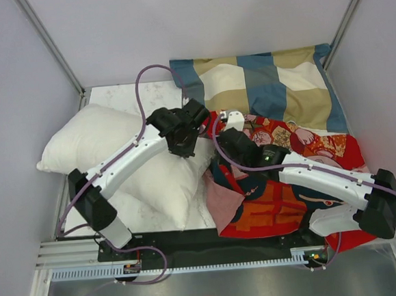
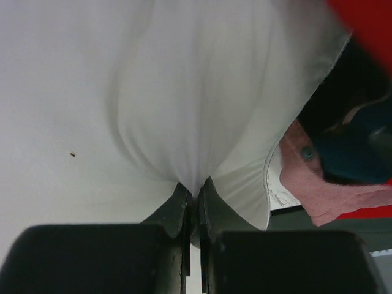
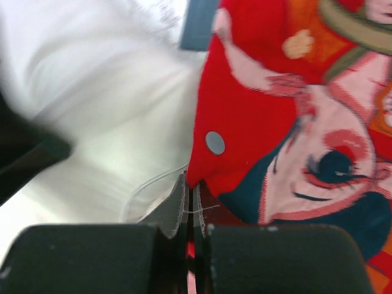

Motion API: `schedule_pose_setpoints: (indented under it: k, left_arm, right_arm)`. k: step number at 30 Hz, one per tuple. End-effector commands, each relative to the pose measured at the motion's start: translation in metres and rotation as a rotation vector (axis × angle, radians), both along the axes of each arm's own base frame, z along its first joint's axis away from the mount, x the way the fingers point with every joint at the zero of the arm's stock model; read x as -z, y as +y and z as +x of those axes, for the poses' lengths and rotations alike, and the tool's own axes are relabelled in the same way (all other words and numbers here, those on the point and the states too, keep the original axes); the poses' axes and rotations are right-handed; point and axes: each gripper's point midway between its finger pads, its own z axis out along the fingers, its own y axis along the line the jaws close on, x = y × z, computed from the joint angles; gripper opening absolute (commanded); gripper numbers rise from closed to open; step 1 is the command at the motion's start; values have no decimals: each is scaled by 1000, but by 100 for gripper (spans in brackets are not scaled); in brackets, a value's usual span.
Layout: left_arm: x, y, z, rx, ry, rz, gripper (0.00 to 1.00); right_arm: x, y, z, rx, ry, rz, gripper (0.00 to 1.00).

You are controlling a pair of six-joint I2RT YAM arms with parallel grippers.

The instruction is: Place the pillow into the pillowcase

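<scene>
left wrist: left end effector (image 2: 193, 191) pinches pillow (image 2: 153, 92); right wrist: right end effector (image 3: 188, 187) pinches pillowcase (image 3: 257, 122).

The white marbled table (image 1: 122, 96) carries 3 things: pillow (image 1: 108, 145) left, checked cloth (image 1: 262, 88) behind, pillowcase (image 1: 275, 210) right.

From above, the left arm (image 1: 130, 157) hides a strip of the pillow (image 1: 94, 139). The right arm (image 1: 324, 176) covers much of the pillowcase (image 1: 307, 143), which hides the checked cloth (image 1: 268, 81) along its near edge. A dark blur (image 3: 24, 153) at the right wrist view's left edge cannot be identified.
</scene>
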Motion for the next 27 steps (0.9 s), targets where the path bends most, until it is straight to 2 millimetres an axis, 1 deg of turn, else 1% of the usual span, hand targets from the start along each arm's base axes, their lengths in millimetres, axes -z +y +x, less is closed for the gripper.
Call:
schedule_pose_setpoints:
  k: [1,2,4,5,6,7,8,9,10,11,12,13,14,15,16,17,18,19,20,21,22,23,24,25,26,27]
  left_arm:
    - [-42,-33,25,77,-79,-69,2]
    - [-71,-41,37,76,-138,-103,2]
    - [-86,-45,49,68,-170,-95,2]
    - [-81,-48,53,69,-146,-66,2]
    - [-103,-58,61,66,-196,-119,2]
    - [-105,-64,62,71,-194,-141,2]
    - [-104,-70,66,66,-197,-161,2]
    - [-95,-72,67,59,-187,-155,2]
    - [-89,-71,69,45,-188,-146,2]
    - [-60,-64,64,23,-141,-98,2]
    - [-66,-71,71,12,-197,-157,2]
    - [-60,-69,71,2,-195,-173,2]
    - [-36,-66,66,-14,-158,-160,2]
    - [-40,-67,70,-25,-187,-205,2]
    - [-34,-65,72,-35,-178,-211,2]
    - [-25,-62,71,-43,-163,-200,2]
    - [-22,-62,73,-47,-161,-199,2]
    - [-19,-60,74,-48,-155,-193,2]
    - [-18,-59,76,-48,-154,-190,2]
    - [-16,-60,78,-45,-150,-189,2]
    - [-15,-60,80,-47,-147,-190,2]
    - [-17,-60,83,-39,-149,-195,2]
    - [-18,-63,83,-29,-140,-209,2]
    - [-21,-62,88,-26,-143,-213,2]
    - [-23,-62,89,-23,-140,-224,2]
    - [-24,-62,90,-19,-138,-232,2]
  right_arm:
    - [-10,32,-16,-106,-13,-15,0]
    - [-6,41,-26,-140,-5,-28,0]
    - [2,48,-33,-155,10,-46,0]
    - [4,51,-37,-163,12,-48,0]
    - [4,53,-37,-157,13,-42,0]
    - [3,52,-36,-143,8,-38,0]
    - [2,50,-34,-129,0,-36,0]
    - [3,47,-34,-110,-2,-34,0]
    - [-4,39,-30,-72,-28,-30,0]
    - [-6,35,-30,-58,-36,-26,0]
    - [-6,31,-29,-43,-41,-21,0]
    - [-5,25,-31,-36,-45,-23,2]
    - [-3,22,-31,-35,-44,-26,7]
    - [4,19,-34,-39,-35,-38,14]
    - [6,17,-37,-50,-26,-39,25]
    - [10,17,-40,-60,-16,-40,32]
    - [21,12,-45,-68,3,-55,34]
    - [20,11,-49,-86,2,-42,35]
    - [24,15,-57,-133,17,-35,35]
    - [32,13,-65,-165,24,-45,36]
    - [34,19,-74,-209,21,-42,37]
    - [38,21,-81,-258,19,-61,40]
    - [49,22,-88,-298,28,-85,45]
    - [51,28,-94,-336,18,-84,46]
    - [57,28,-96,-352,16,-104,47]
    - [66,27,-98,-366,21,-131,47]
